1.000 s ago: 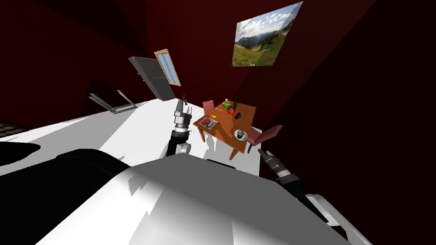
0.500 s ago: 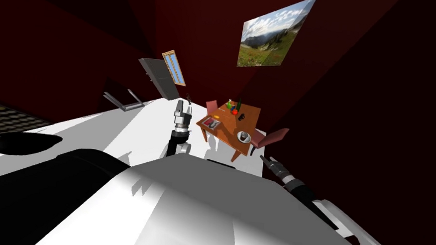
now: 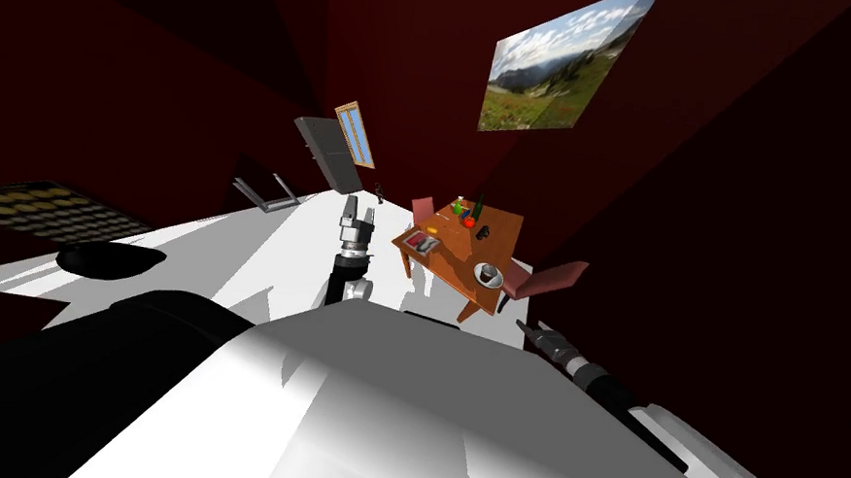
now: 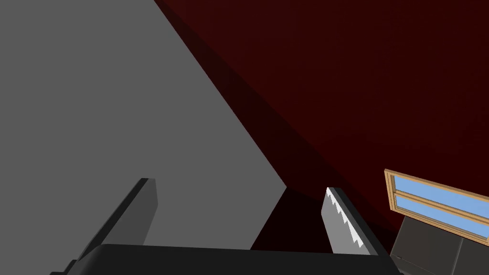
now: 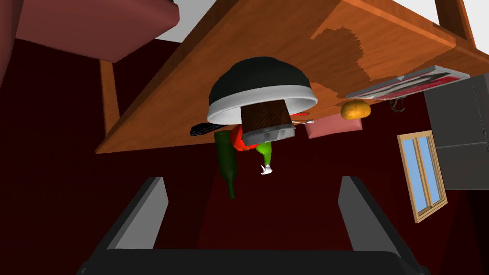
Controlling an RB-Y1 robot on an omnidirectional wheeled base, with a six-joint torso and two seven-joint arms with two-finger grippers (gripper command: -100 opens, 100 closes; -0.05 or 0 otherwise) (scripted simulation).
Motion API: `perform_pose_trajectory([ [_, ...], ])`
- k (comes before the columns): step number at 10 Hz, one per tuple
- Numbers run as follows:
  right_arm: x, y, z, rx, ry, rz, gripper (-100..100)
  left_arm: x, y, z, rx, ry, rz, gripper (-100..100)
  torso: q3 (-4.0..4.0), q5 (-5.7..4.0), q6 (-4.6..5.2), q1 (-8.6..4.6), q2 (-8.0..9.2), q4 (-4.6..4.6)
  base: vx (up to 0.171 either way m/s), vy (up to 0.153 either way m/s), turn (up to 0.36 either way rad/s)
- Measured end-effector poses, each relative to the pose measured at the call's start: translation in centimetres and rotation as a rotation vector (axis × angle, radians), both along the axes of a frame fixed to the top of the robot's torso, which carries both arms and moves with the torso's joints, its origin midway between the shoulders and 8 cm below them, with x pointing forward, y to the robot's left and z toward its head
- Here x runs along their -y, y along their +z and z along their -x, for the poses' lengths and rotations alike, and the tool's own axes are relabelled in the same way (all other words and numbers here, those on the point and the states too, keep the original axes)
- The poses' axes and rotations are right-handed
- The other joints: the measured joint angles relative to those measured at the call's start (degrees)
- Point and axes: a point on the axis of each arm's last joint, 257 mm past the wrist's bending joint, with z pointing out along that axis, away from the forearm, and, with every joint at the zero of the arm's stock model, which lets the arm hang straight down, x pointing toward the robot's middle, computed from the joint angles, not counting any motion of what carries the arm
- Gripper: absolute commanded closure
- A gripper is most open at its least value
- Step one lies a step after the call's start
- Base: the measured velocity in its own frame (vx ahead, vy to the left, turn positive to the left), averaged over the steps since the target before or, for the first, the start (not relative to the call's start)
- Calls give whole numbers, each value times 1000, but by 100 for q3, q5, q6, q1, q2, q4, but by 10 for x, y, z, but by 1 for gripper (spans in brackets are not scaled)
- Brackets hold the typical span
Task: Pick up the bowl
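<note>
Since a second ago my view has turned; the bowl [image 5: 258, 81], dark with white rim, sits near the bench [image 5: 382, 43] edge; right pincer [image 5: 252, 179] and left pincer [image 4: 237, 185] both stand apart.

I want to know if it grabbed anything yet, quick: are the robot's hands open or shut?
Left hand: open, holding nothing.
Right hand: open, bowl ahead, not held.

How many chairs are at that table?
2. One pink chair stands at the table's far end; the second chair stands beside the bowl. Another could hide behind the table.
</note>
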Motion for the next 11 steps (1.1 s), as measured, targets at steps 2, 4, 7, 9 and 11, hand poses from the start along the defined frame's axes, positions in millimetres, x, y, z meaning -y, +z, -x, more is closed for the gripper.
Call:
perform_pose_trajectory([
  [2, 28, -23, 20, -69, 20, 91, -100, 0, 0, 0, 0, 0, 0, 0, -4, 1, -2, 11, -8, -1, 83, 112, 165],
  [4, 53, -31, 37, -119, 31, 160, -100, 0, 0, 0, 0, 0, 0, 0, -2, 3, 0, 14, -4, -1, 87, 142, 215],
  [7, 87, -48, 58, -194, 59, 263, -100, 0, 0, 0, 0, 0, 0, 0, -2, 3, -1, 13, -3, -1, 99, 136, 189],
  [9, 110, -56, 79, -245, 77, 328, -100, 0, 0, 0, 0, 0, 0, 0, -8, 7, 5, 22, -12, -3, 104, 118, 87],
  [11, 138, -70, 96, -302, 91, 401, -100, 0, 0, 0, 0, 0, 0, 0, -10, 5, -3, 26, -18, -4, 148, 163, 259],
])
